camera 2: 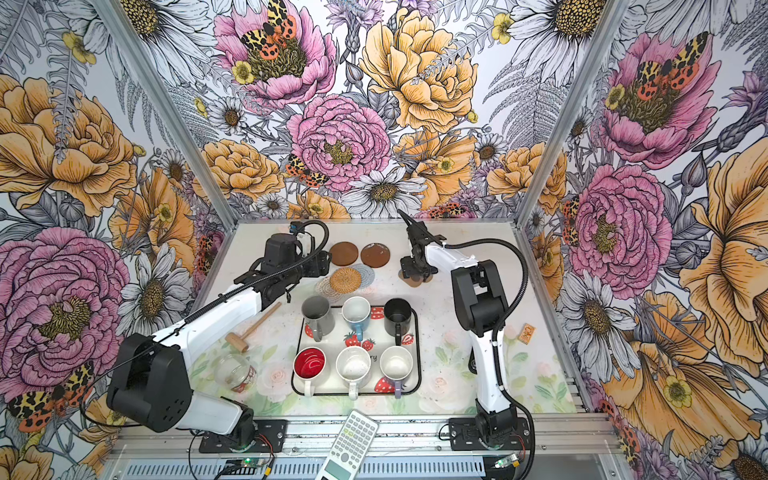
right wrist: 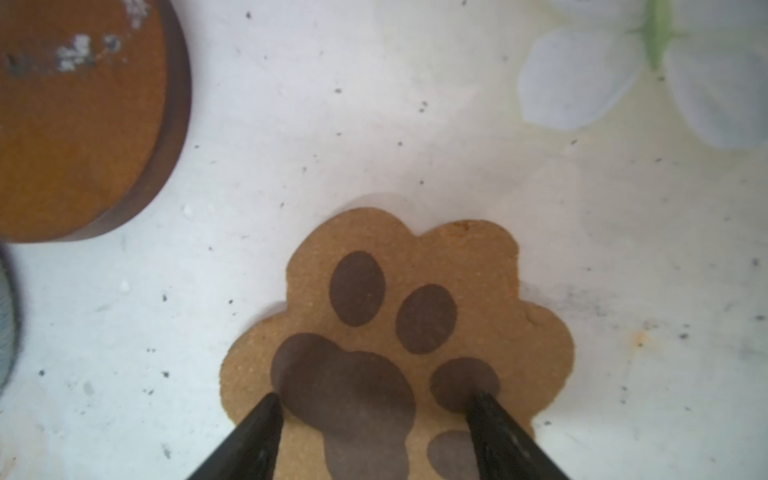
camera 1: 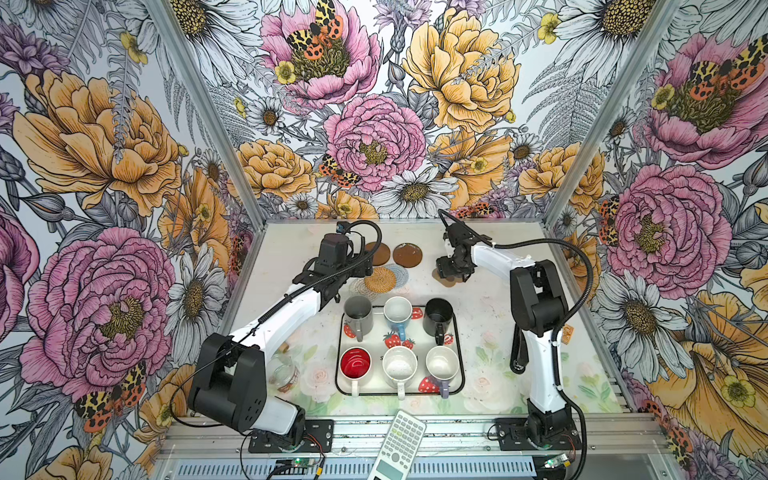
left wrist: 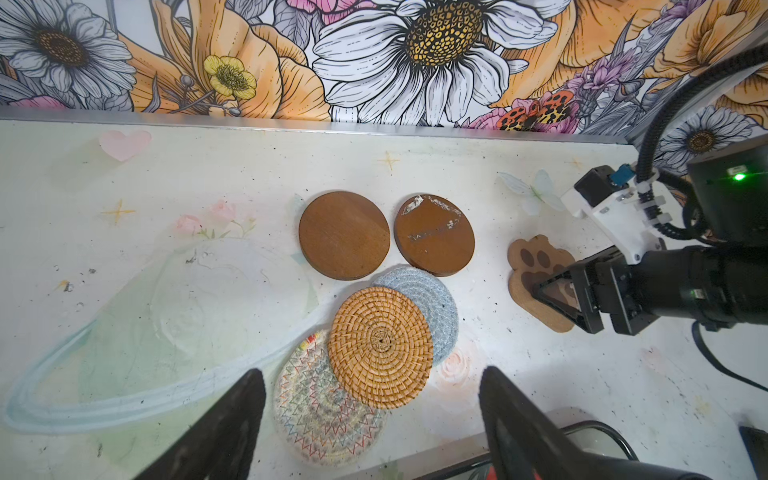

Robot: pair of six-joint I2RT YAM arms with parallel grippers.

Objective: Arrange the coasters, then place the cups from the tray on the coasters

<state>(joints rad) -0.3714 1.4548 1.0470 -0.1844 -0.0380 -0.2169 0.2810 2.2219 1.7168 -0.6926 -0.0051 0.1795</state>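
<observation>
Two brown disc coasters (left wrist: 344,235) (left wrist: 434,233) lie side by side near the back wall. In front of them a rattan coaster (left wrist: 379,347) overlaps a blue-grey one (left wrist: 440,307) and a whitish one (left wrist: 316,411). My left gripper (left wrist: 372,374) hovers open above this pile. My right gripper (right wrist: 378,405) is open, both tips down on the paw-shaped coaster (right wrist: 457,257), which lies flat on the table to the right (camera 1: 446,280). Several cups stand on the strawberry tray (camera 1: 374,338), among them grey (camera 1: 357,309), black (camera 1: 438,313) and red-inside (camera 1: 355,362).
A clear glass jar (camera 1: 284,372) stands left of the tray under my left arm. A wooden mallet (camera 2: 253,328) lies beside it. A calculator (camera 1: 399,444) overhangs the front rail. A small tan block (camera 1: 567,333) lies at the right edge.
</observation>
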